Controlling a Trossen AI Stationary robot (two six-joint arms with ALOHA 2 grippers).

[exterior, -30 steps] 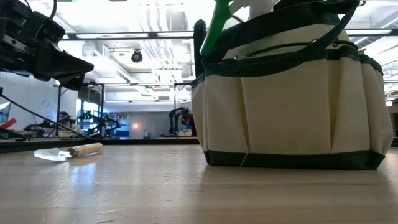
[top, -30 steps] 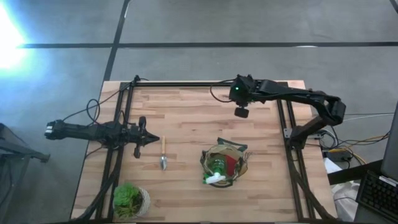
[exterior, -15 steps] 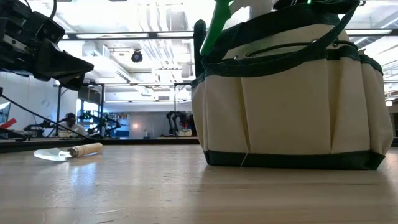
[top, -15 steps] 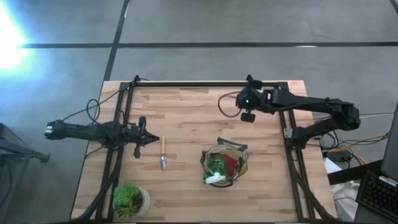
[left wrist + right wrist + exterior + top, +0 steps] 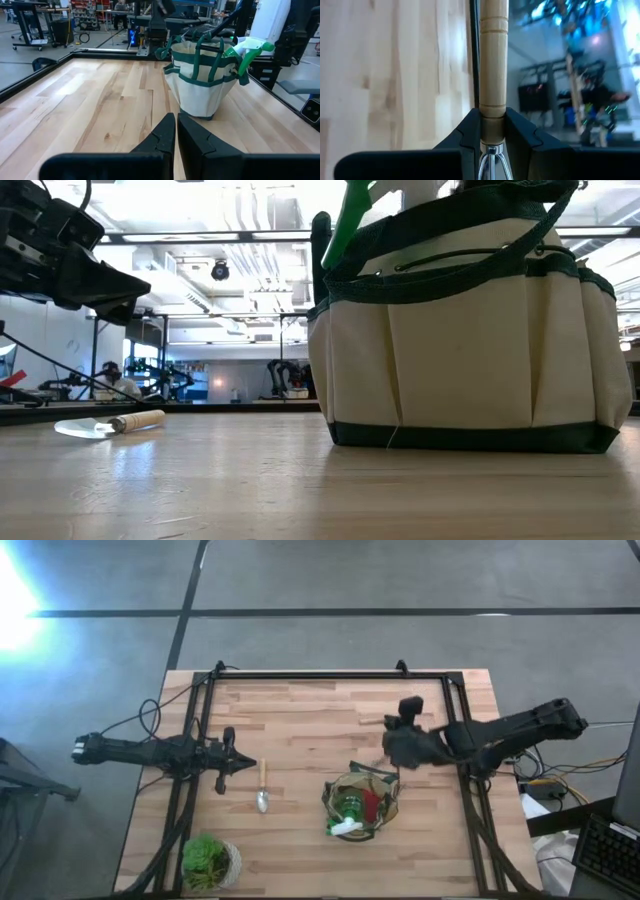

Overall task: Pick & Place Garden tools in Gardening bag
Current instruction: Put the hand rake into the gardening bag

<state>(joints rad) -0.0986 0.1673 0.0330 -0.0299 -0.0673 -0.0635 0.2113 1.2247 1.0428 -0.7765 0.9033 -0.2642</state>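
The olive-tan gardening bag (image 5: 360,805) stands on its base at the table's near middle, and also shows in the low view (image 5: 470,330). A green spray bottle (image 5: 345,815) and a red item (image 5: 372,803) stick out of it. A wooden-handled silver trowel (image 5: 262,787) lies flat on the table, left of the bag. My right gripper (image 5: 395,748) hovers just beyond the bag's far right side, shut on a wooden-handled tool (image 5: 493,60). My left gripper (image 5: 243,766) is shut and empty, just left of the trowel. My right gripper pinches the tool between its two fingers (image 5: 470,132) at the handle's lower end (image 5: 492,122), where the silver metal neck (image 5: 490,157) begins. The handle runs on straight out past the fingertips. The tool is lifted clear of the table, and its head is hidden.
A leafy green plant in a pale pot (image 5: 208,860) stands at the near left corner. Dark frame rails (image 5: 330,675) run along the far edge and both sides of the table. Bare wood lies between the trowel and the bag.
My right gripper, shut on the tool, has swung from the table's far edge toward the near edge and come close to the bag's far right side, turning as it went. The left arm, the trowel and the bag have kept still.
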